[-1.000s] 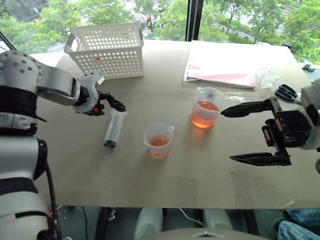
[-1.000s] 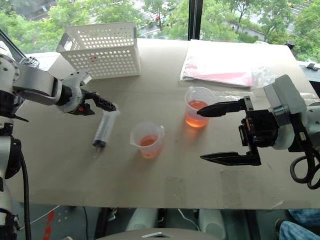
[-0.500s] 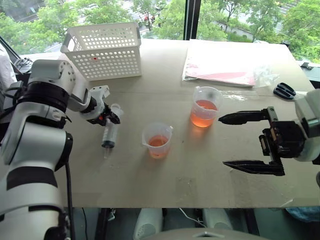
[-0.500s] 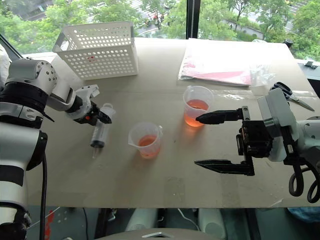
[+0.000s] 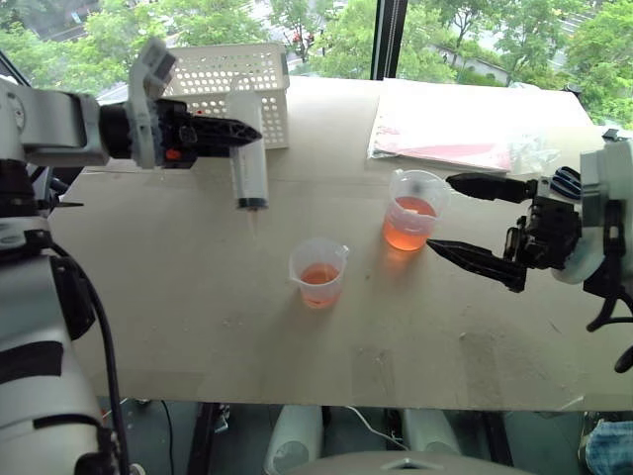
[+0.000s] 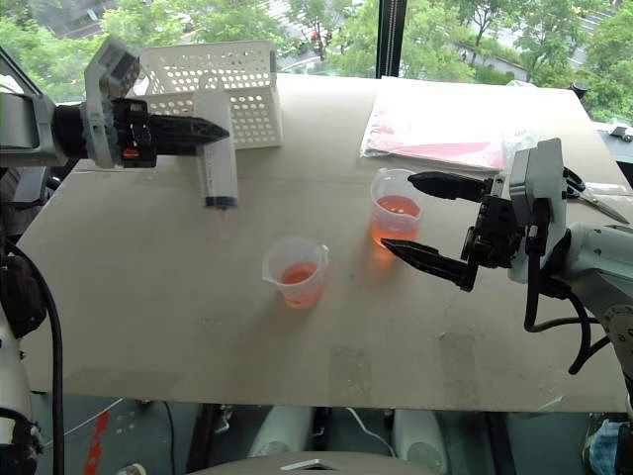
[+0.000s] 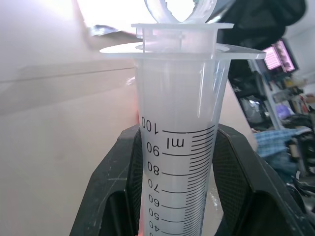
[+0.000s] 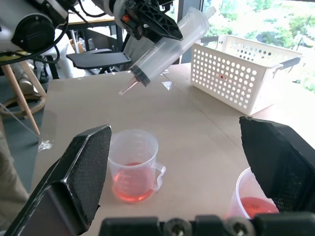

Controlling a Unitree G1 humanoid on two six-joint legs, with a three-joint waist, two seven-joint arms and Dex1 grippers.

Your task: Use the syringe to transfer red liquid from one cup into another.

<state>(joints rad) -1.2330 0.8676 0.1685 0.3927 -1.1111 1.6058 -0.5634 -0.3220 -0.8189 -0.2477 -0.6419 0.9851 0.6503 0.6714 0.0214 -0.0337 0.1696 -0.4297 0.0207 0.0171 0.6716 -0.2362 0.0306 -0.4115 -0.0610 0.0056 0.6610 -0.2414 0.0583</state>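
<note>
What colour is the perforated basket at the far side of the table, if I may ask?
The basket is white, clearest in the right wrist view.

The syringe (image 7: 178, 147) barrel bears a scale reading 100, 90, 80, 70, 60, 50, 40 and "ml"

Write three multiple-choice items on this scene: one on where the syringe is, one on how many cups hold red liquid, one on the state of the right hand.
1. Where is the syringe?
A. Lying on the table
B. Held above the table in the left hand
C. Inside the white basket

2. How many cups hold red liquid?
A. One
B. Two
C. Three

3. The right hand is:
A. Open, holding nothing
B. Shut on a cup
C. Shut on the scissors

Answers: 1 B, its fingers clamp the barrel, tip down, clear of the tabletop. 2 B, the taller beaker and the shorter cup both do. 3 A, its fingers stand apart beside the beaker.
</note>
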